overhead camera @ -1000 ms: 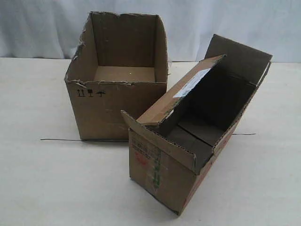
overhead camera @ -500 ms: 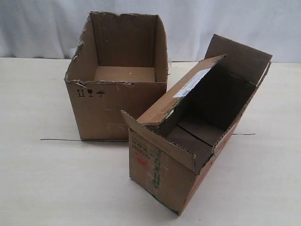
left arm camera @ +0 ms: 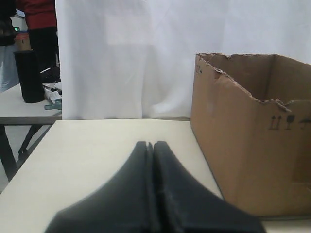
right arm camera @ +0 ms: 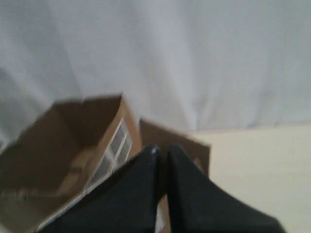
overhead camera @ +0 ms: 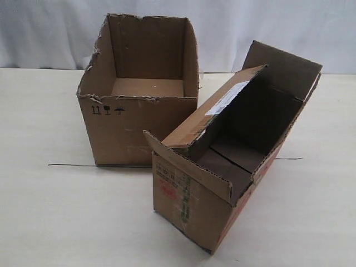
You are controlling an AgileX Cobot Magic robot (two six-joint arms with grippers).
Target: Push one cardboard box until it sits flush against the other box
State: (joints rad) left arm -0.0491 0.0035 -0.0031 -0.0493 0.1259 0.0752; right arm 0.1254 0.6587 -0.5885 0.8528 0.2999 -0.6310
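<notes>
The cardboard box (overhead camera: 222,183), narrow, with red and green print and a white label (overhead camera: 227,98) on one raised flap, stands askew at the front right of the table. The other box (overhead camera: 139,119), wide with torn rims and black symbols, stands behind it to the left. A wedge-shaped gap separates their sides, and I cannot tell whether the labelled flap touches the other box. Neither gripper shows in the exterior view. My left gripper (left arm camera: 151,144) is shut and empty, low over the table beside the other box (left arm camera: 252,150). My right gripper (right arm camera: 163,148) is shut and empty, with the blurred cardboard box (right arm camera: 73,150) beyond it.
A thin dark line (overhead camera: 72,164) runs across the table under the boxes. A white curtain (overhead camera: 278,28) hangs behind. In the left wrist view the table's edge (left arm camera: 30,160) shows, with a side table carrying a black cylinder (left arm camera: 29,75) beyond.
</notes>
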